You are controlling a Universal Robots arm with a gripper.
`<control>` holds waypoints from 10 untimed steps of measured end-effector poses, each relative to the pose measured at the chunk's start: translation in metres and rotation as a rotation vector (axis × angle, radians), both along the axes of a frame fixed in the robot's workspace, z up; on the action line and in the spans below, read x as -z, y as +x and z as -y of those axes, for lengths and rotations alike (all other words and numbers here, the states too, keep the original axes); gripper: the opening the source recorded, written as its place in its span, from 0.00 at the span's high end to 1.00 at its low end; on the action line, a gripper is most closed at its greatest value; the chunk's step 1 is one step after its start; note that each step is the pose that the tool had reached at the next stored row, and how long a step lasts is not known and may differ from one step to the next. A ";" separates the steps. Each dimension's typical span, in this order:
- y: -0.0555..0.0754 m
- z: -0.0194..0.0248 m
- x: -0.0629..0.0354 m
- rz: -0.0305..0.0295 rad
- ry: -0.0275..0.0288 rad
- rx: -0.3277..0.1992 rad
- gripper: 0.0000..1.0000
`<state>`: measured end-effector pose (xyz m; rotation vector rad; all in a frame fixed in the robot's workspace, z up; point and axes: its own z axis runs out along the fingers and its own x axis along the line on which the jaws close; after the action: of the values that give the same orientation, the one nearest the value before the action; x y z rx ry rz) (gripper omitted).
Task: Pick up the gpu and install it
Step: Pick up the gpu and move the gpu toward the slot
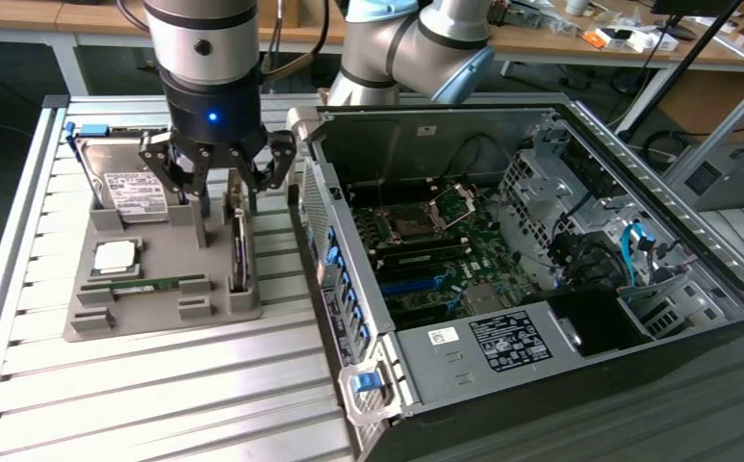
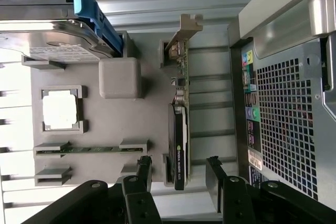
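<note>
Gpu [image 1: 238, 252], a thin dark-green circuit card with a silver metal bracket [image 2: 185, 29] at one end, stands on edge in a slot along the side of the grey moulded parts tray [image 1: 128, 325] nearest the computer.

From the exterior view's left, a boxy silver hard drive with a white label [image 1: 134, 188] sits at the tray's far end. A square silver processor chip [image 1: 117, 255] rests in its pocket, and a narrow green memory stick [image 1: 141, 285] lies nearer the camera. Next comes the gpu, with the black gripper [image 1: 221, 200] hanging directly over it, fingers [image 2: 144, 169] spread wide and holding nothing. At the right lies the open grey metal computer case [image 1: 474, 125], its green motherboard [image 1: 436, 236] exposed.

The step in hand looks like the approach to the grasp. Done well, it means keeping the card's top edge centred between the fingers and coming down plumb. The grip should land on the flat faces rather than the bracket, so the card neither tips nor binds in its slot.

The wrist view gives the alignment: the card runs edge-on midway between the fingers, beside the case's perforated rear panel [image 2: 289, 119]. The exterior view gives the gripper's height above the card and the inside of the case.
</note>
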<state>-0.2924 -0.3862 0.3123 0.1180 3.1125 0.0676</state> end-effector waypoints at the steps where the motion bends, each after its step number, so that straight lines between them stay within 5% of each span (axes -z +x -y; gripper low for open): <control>1: 0.000 0.0000 0.0005 -0.0001 0.0000 0.000 0.46; 10: 0.000 0.0000 0.0048 -0.0001 0.0000 0.000 0.46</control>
<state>-0.2924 -0.3863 0.3075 0.1180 3.1125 0.0675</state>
